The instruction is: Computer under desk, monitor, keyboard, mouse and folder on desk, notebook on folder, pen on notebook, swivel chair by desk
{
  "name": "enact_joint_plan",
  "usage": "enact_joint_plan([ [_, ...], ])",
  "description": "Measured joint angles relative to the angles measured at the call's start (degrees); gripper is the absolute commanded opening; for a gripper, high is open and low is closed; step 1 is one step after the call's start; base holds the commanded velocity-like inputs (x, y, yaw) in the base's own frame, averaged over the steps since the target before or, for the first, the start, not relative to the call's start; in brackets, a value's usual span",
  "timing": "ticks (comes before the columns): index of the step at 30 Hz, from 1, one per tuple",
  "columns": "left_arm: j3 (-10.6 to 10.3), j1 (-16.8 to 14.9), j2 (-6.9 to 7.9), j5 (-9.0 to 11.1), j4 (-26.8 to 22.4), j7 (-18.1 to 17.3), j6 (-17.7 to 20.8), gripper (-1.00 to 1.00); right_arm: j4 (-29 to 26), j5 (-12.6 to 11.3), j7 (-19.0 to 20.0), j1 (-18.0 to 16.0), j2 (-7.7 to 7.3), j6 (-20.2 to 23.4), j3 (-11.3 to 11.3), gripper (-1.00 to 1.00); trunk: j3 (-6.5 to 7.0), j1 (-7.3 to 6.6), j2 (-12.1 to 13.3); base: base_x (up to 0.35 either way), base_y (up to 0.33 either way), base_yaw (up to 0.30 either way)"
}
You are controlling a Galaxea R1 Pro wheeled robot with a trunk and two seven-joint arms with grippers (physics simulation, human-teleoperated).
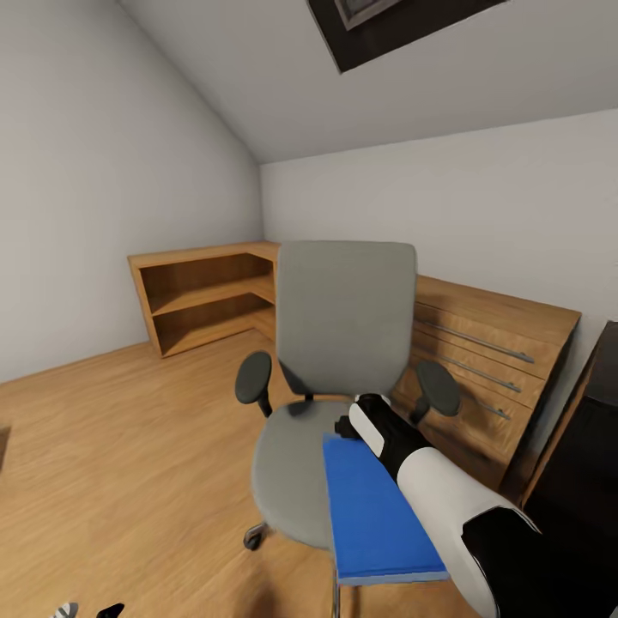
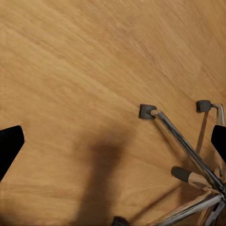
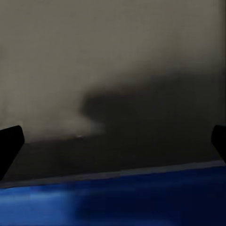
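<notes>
One wood dresser (image 1: 489, 360) and one low shelf (image 1: 206, 296) stand by the wall. One swivel chair (image 1: 343, 343) has two black armrests. One blue folder (image 1: 373, 511) lies on its seat. Right gripper (image 3: 113, 141) – fingers apart, just above the folder's far edge. Left gripper (image 2: 113, 141) – released, over bare floor (image 2: 70, 70).

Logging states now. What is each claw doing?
Left claw: open, empty, above the floor.
Right claw: open, at the folder edge.

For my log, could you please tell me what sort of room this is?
Likely an attic bedroom or study: a sloped grey ceiling, low oak shelving, a wooden dresser and a grey swivel chair.
</notes>
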Motion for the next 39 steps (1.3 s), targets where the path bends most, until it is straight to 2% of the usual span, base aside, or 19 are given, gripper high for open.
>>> enact_joint_plan([
  [17,0.0,0.0,-0.01,0.0,0.2,0.0,0.0,1.00,0.1,0.0,0.3,0.1,0.00,-0.4,0.0,1.00,0.00,-0.03,0.0,-0.043,0.000,0.000],
  [20,0.0,0.0,0.03,0.0,0.2,0.0,0.0,1.00,-1.0,-0.7,0.6,0.5,0.00,-2.6,-0.1,1.00,-0.01,-0.03,0.0,0.000,0.000,0.000],
  [25,0.0,0.0,0.10,0.0,0.3,0.0,0.0,1.00,-6.9,-0.8,1.2,1.8,0.00,-10.4,-0.2,1.00,-0.01,-0.03,0.0,0.000,0.000,0.000],
  [29,0.0,0.0,0.13,0.0,0.3,0.0,0.0,1.00,-12.8,-0.8,2.2,3.9,0.00,-12.0,-0.1,1.00,-0.01,-0.03,0.0,0.000,0.000,0.000],
  [30,0.0,0.0,0.15,0.0,0.3,0.0,0.0,1.00,-14.3,-0.8,2.7,4.7,0.00,-12.0,-0.1,1.00,-0.01,-0.03,0.0,0.000,0.000,0.000],
  [32,-0.1,0.0,0.20,0.0,0.3,-0.1,0.0,1.00,-20.8,-0.7,4.3,7.8,0.00,-11.5,0.0,1.00,-0.01,-0.03,0.0,0.000,0.000,0.000],
  [35,0.1,0.0,0.18,0.1,0.3,-0.2,0.0,1.00,-25.5,-0.5,4.9,9.9,0.00,-9.8,0.1,1.00,-0.01,-0.03,0.0,0.000,0.000,0.000],
  [39,0.4,0.0,0.13,0.2,0.3,-0.3,0.0,1.00,-31.6,-0.6,5.4,12.1,0.00,-4.9,0.2,1.00,-0.01,-0.03,0.0,0.000,0.000,0.000],
])
